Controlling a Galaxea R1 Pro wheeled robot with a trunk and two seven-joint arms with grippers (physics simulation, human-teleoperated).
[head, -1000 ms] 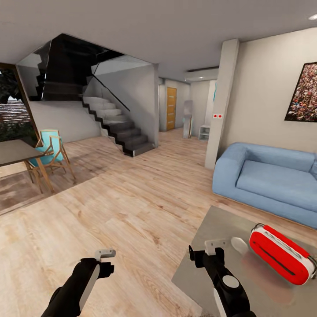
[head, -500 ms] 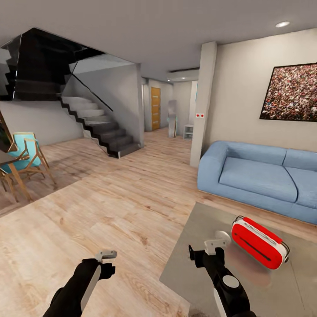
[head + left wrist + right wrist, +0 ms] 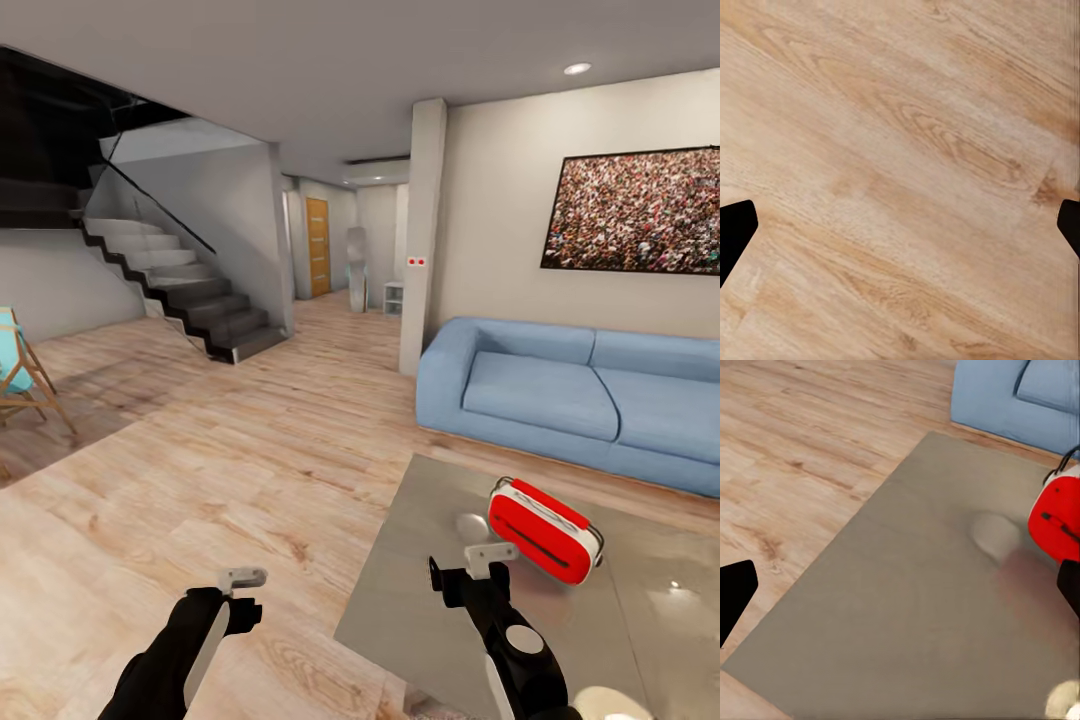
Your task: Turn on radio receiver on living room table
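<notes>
Radio receiver: the red and white radio receiver (image 3: 545, 530) (image 3: 1059, 519) stands upright on the table, toward the far edge, the one facing the sofa, with bare top all round it; its thin wire handle shows at each end.
Table: the table (image 3: 430, 580) (image 3: 907, 607) has a glossy grey top, and the near left corner points toward the robot.
Right gripper: the right gripper (image 3: 470, 568) hangs over the table's near part, apart from the radio receiver; the wrist view shows its dark fingers at opposite edges, jaws spread wide and holding nothing.
Left gripper: the left gripper (image 3: 242, 590) hangs over the wood floor (image 3: 900, 180) beside the table's left edge, jaws likewise wide apart and empty.
Living room: a blue sofa (image 3: 560, 395) stands beyond the table under a framed crowd picture (image 3: 635, 212); a staircase (image 3: 180, 290) rises at the far left.
</notes>
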